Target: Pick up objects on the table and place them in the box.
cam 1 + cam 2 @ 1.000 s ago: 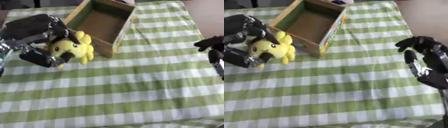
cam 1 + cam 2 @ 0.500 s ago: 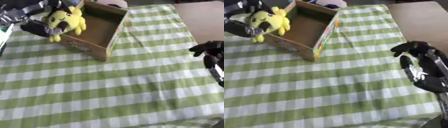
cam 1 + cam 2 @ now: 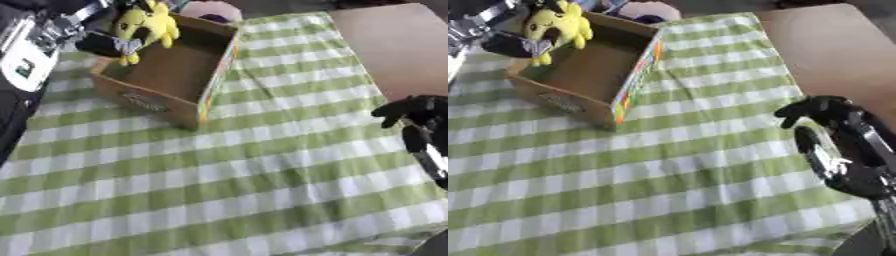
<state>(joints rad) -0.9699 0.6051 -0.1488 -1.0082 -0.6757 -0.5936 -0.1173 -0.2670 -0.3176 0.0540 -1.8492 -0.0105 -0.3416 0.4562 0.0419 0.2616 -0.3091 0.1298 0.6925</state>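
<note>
The yellow plush toy [image 3: 149, 24] is held above the far-left corner of the cardboard box [image 3: 166, 75], partly over the box opening and partly over its far wall; it does not rest on the box floor. Judged from its look, the toy is light, soft and compressible, not fragile, and its fabric should not slip readily; the best place to take hold is across the rounded body rather than by a thin limb, which would let it swing. The left hand [image 3: 105, 42] is grasping the toy from the left, with dark fingers curled against its lower side. The right hand [image 3: 833, 135] hangs idle at the right edge, near the bench corner, its fingers curled in and holding nothing. The box stands open at the far left of the bench, on the green-and-white checked cloth [image 3: 262, 175]; bare brown bench top [image 3: 394, 45] shows at the far right. Compared with the frame one second ago, the toy, then held beside the box's near-left wall, has been carried level to the far side, over the opening. The whole view has also shifted, so the camera moved too; the right hand has stayed idle.
</note>
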